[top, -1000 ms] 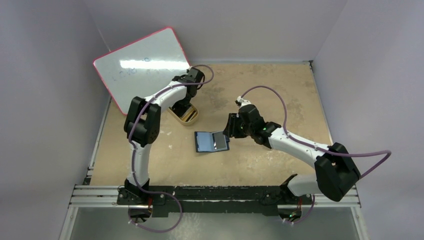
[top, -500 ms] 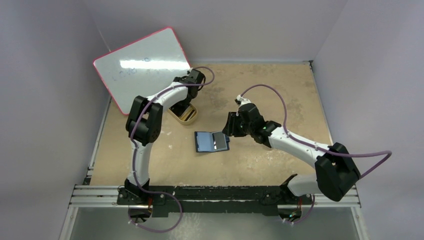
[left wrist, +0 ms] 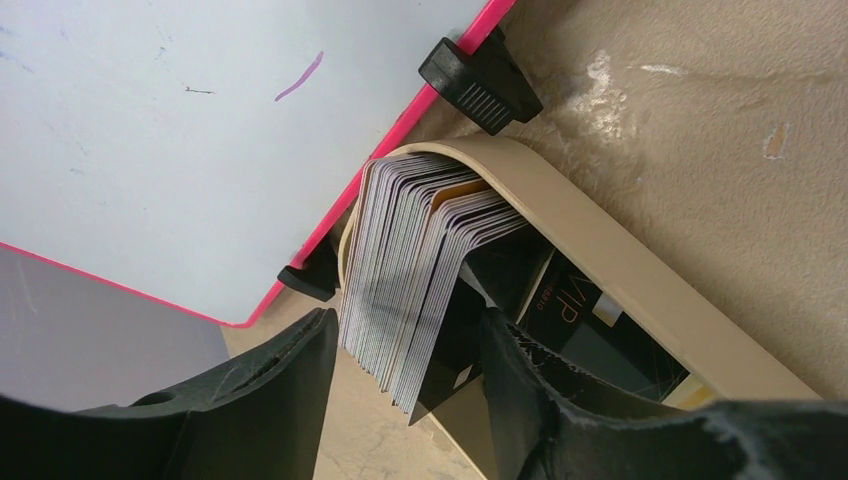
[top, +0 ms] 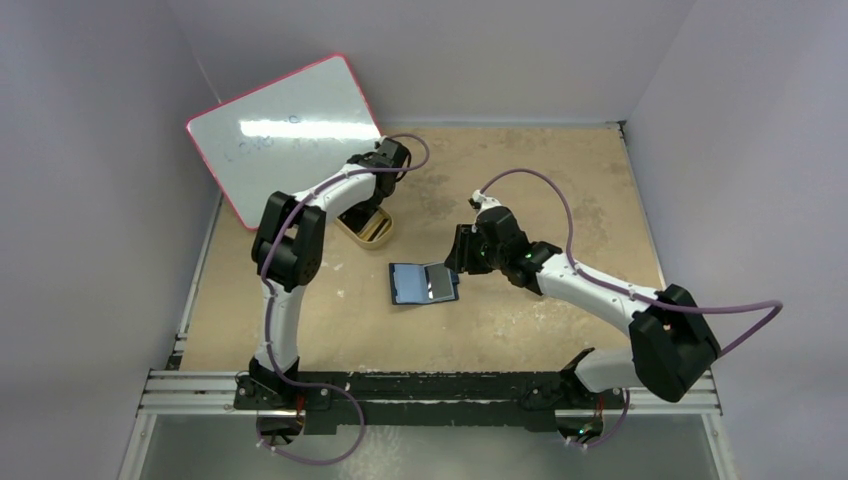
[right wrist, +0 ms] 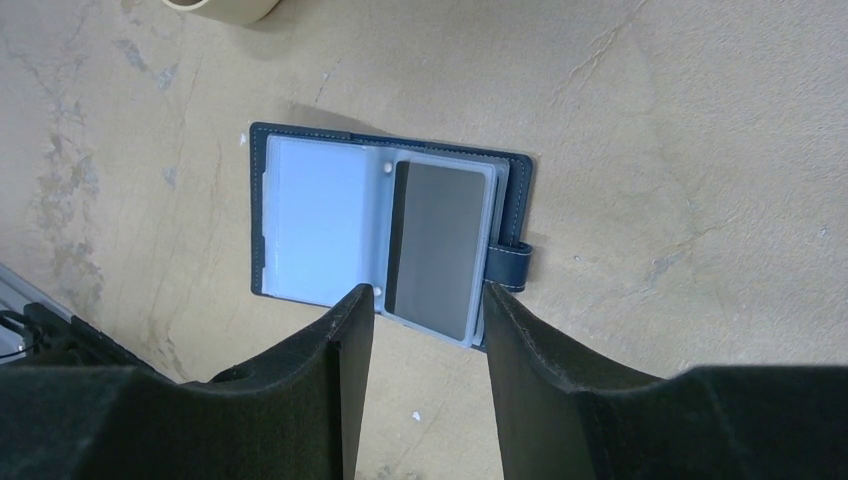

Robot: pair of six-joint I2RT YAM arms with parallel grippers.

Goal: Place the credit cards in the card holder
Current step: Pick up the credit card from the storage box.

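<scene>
The navy card holder lies open on the table, with lighter blue pockets showing. In the right wrist view the card holder has a grey credit card in its right pocket, and its snap tab points right. My right gripper is open and empty, just above the wallet's back right corner; it also shows in the top view. My left gripper is open, with its fingers on either side of a stack of upright credit cards in the gold tin. Neither finger touches the stack.
A pink-framed whiteboard leans at the back left, right behind the tin; its black feet stand beside the tin. A dark card marked VIP lies inside the tin. Walls enclose the table on three sides.
My left gripper has shifted slightly to the right over the tin. The right arm and the wallet have barely moved.
</scene>
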